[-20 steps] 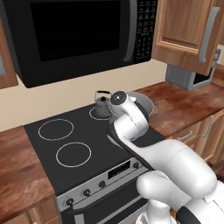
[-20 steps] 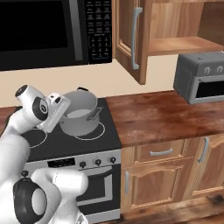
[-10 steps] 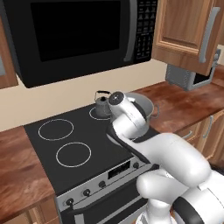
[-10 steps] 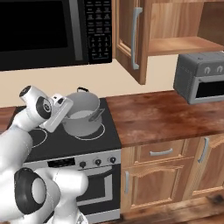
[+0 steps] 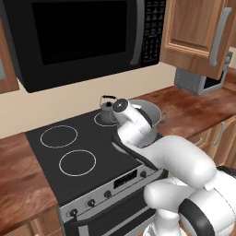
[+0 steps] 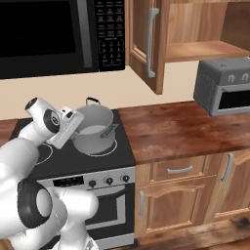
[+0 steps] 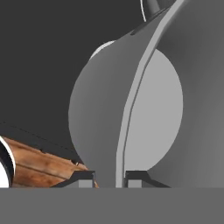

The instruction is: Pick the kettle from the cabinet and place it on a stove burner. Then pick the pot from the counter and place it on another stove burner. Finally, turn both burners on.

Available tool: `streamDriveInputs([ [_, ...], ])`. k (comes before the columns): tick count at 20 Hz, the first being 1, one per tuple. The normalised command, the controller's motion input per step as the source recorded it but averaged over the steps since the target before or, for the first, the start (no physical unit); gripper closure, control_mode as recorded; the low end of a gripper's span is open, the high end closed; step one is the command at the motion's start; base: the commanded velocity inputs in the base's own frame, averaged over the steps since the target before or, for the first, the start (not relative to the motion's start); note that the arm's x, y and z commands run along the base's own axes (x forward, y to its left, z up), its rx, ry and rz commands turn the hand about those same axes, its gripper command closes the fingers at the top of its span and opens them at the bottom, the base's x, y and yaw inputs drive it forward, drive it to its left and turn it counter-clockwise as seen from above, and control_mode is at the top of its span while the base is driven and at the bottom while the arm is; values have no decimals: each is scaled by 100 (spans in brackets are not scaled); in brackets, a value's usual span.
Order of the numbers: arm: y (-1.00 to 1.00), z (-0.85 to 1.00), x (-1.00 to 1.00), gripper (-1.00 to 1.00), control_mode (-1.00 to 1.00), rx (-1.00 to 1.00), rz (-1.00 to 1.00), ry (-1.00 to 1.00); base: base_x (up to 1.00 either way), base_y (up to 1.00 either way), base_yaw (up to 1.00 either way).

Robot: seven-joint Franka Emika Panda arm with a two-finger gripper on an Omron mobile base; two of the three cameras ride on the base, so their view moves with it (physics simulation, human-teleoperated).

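Fingers (image 7: 85,177) of my gripper (image 7: 110,178) pinch the pot (image 6: 94,128) rim; pot upright near the cooktop (image 5: 48,159) front-right corner; kettle (image 5: 108,109) behind, left rings bare.

A light grey pot (image 6: 94,128) and dark grey kettle (image 5: 108,109) sit on black cooktop glass (image 5: 87,138) beside reddish-brown wood-grain counter (image 6: 176,129).

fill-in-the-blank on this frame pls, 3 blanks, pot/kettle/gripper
1. The gripper is closed on the rim of the ____.
2. The kettle stands on a ____ burner of the cooktop.
3. The cabinet door stands ____.

Missing words: pot; rear; open
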Motion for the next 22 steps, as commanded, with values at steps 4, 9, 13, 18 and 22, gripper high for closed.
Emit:
streamDriveInputs([
  [4,0,-15,14,100,-100,0,-2,0,0,0,0],
  [9,0,-14,16,100,-100,0,-1,0,0,0,0],
  [13,0,-8,20,100,-100,0,0,0,0,0,0],
  [18,0,-7,16,100,-100,0,0,0,0,0,0],
  [22,0,-10,7,100,-100,0,0,0,0,0,0],
])
